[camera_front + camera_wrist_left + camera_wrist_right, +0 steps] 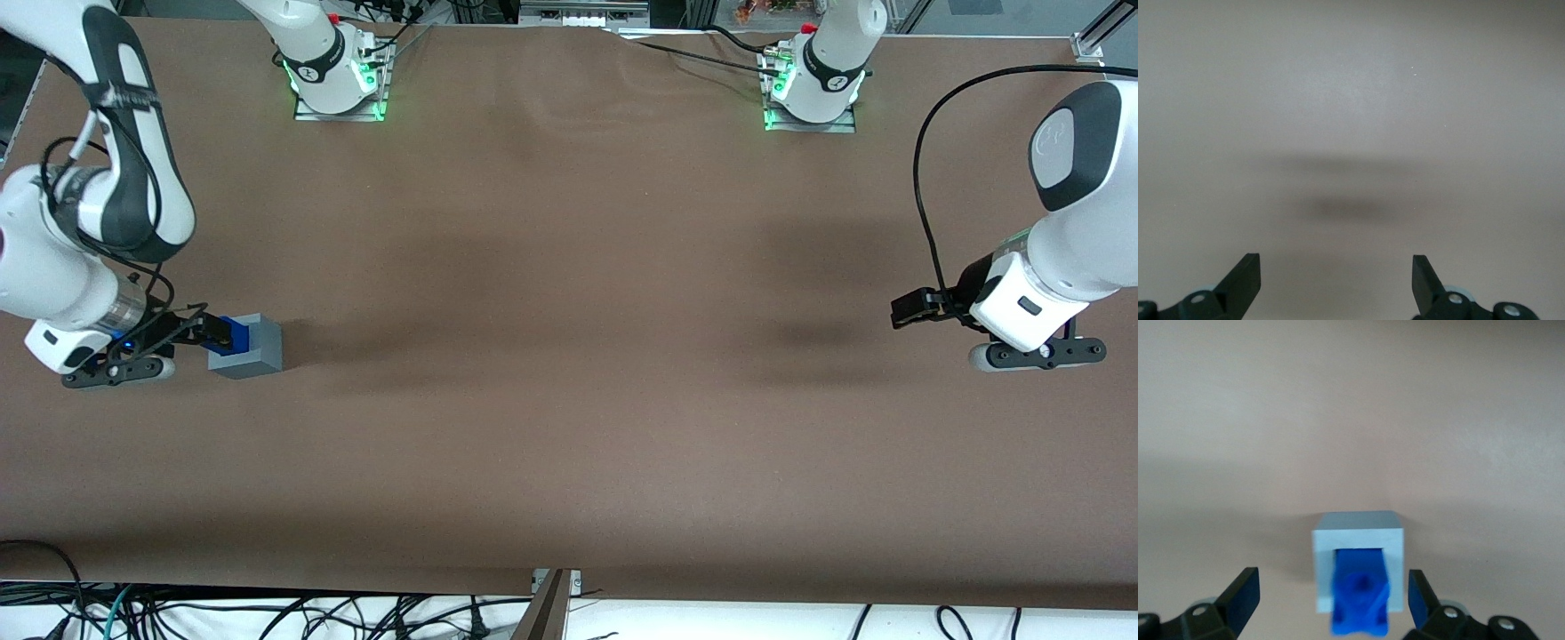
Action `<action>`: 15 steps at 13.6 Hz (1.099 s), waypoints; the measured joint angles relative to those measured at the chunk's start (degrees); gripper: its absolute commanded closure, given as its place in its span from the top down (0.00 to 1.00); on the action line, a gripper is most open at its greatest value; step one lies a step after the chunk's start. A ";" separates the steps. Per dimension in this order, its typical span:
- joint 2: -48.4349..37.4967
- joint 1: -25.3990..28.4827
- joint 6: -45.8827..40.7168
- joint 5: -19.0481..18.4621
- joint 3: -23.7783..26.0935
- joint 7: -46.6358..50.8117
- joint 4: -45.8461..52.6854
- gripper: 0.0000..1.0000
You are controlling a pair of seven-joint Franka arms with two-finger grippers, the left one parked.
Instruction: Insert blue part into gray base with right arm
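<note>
The gray base point(252, 349) stands on the brown table toward the working arm's end. The blue part point(233, 334) sits in its square recess and sticks out of it on the side facing my right arm's gripper point(210, 331). In the right wrist view the blue part point(1361, 595) fills the opening of the gray base point(1357, 525), its knobby end toward the camera. The gripper point(1331, 581) is open, and its black fingers point(1241, 595) hang wide apart well above the base without touching the base or the part.
Brown cloth point(569, 373) covers the whole table. Two arm bases point(336, 82) point(811, 89) are bolted along the table's edge farthest from the front camera. Cables point(267, 613) lie below the nearest edge.
</note>
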 measured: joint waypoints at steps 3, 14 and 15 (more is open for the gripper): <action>-5.98 0.22 -7.12 0.00 2.98 3.01 1.18 0.99; -11.89 0.33 -23.11 -0.01 6.59 9.01 8.23 0.99; -11.89 0.33 -24.19 -0.01 6.59 9.03 8.83 0.99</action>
